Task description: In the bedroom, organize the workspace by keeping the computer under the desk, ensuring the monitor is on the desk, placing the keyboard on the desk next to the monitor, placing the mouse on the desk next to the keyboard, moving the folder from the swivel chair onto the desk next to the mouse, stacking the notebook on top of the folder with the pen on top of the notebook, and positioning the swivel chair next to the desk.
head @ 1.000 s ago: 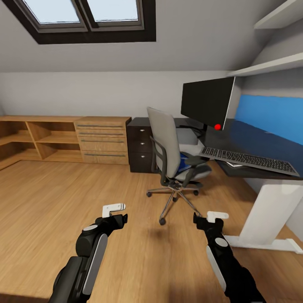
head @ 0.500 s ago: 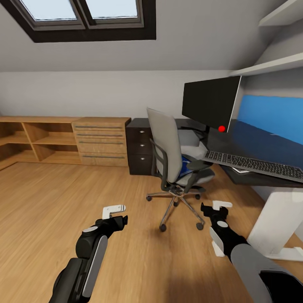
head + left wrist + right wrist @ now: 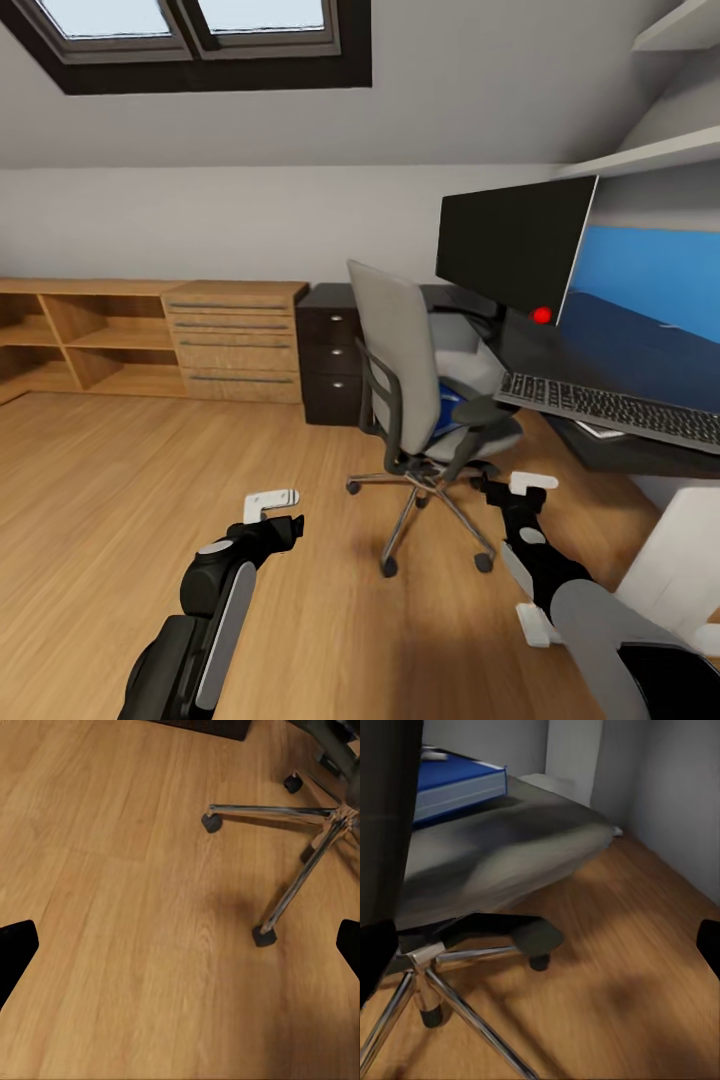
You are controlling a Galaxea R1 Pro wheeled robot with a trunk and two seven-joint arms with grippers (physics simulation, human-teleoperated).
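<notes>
While folder [image 3: 450,784] lies on swivel chair [image 3: 400,370] seat, right gripper [image 3: 515,488] nears chair, left gripper [image 3: 275,512] over floor [image 3: 135,930]; both jaws spread, empty.

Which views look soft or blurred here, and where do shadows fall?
Head view: sharp; a faint shadow lies on the floor under the swivel chair. Left wrist view: crisp chair base, with a soft dark patch on the floor beside it. Right wrist view: the seat and blue folder look smeared, with hazy shadows on the floorboards.
</notes>
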